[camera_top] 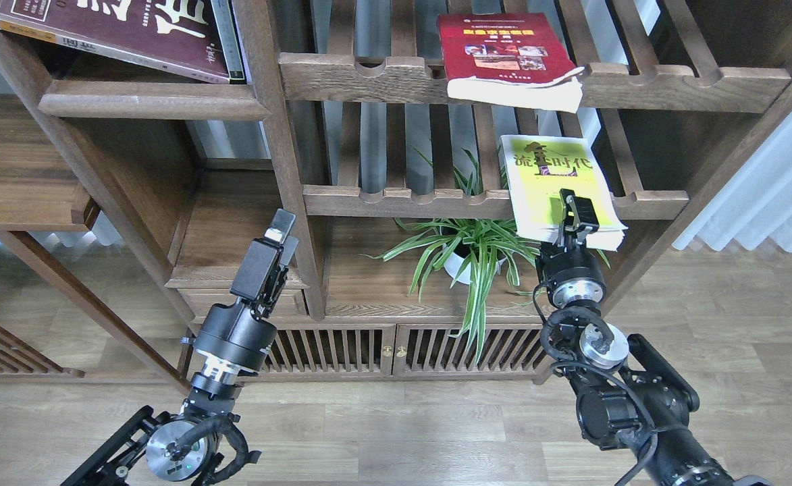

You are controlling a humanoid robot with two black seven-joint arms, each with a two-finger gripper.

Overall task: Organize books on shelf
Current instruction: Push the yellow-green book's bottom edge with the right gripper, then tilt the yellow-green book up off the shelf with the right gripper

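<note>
The yellow-green book (pixel 551 182) lies flat on the lower slatted rack at the right, its front edge overhanging the rail. My right gripper (pixel 575 217) straddles that front edge, with one finger (pixel 576 206) over the cover and the other hidden underneath. The book lies unmoved. The red book (pixel 504 57) lies on the upper slatted rack. The maroon book (pixel 125 30) lies tilted on the solid shelf (pixel 152 104) at the top left. My left gripper (pixel 279 229) is open and empty, low beside the centre post.
Thin upright books (pixel 229 40) stand to the right of the maroon book. A potted spider plant (pixel 470 253) stands under the lower rack (pixel 402 201), just left of my right arm. The upright post (pixel 287 169) is close to my left gripper. A slatted cabinet (pixel 396 347) is below.
</note>
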